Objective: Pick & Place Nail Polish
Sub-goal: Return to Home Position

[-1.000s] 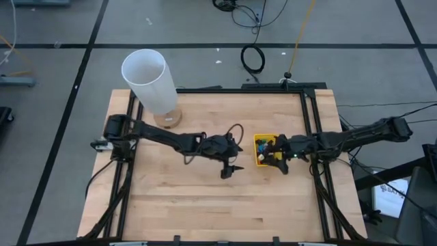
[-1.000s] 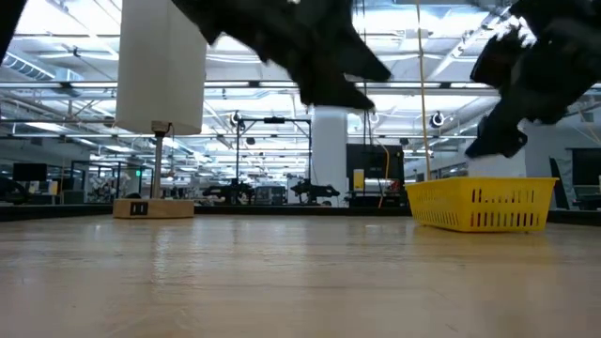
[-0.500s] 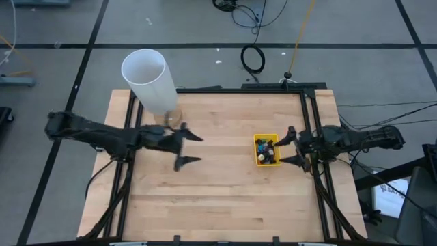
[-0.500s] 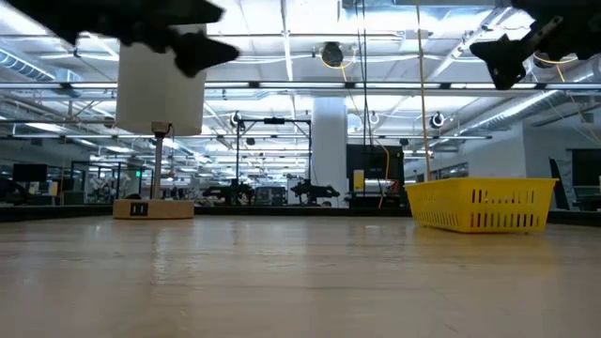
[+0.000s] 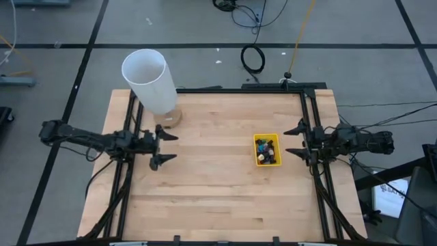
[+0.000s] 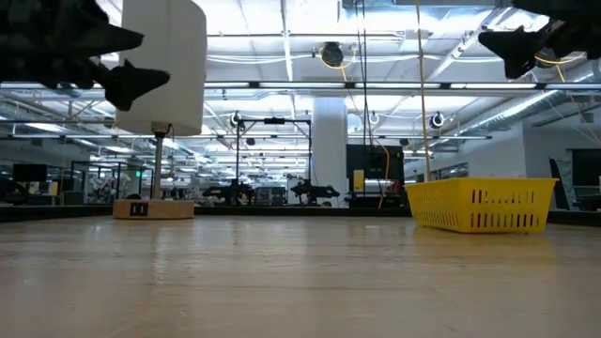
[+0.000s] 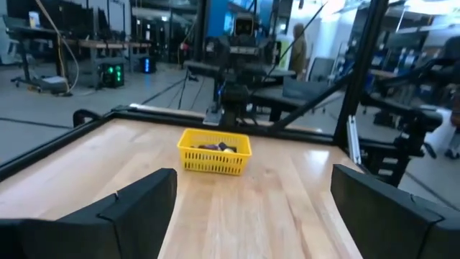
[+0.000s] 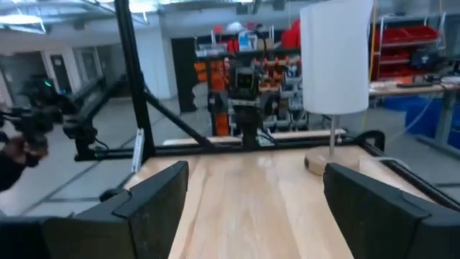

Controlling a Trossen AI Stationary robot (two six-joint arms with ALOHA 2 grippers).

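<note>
Nail polish [image 5: 267,149] (likely light, slick glass) is best pinched by the cap; left gripper [image 5: 167,147] and right gripper [image 5: 295,140] are spread wide, empty.

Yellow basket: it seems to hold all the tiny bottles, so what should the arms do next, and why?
Probably fold both arms to rest at the sides. The only dark-capped nail polish bottles in view lie in the yellow plastic basket, and the left claw and right claw hang open and empty near the wooden table's edges.
</note>
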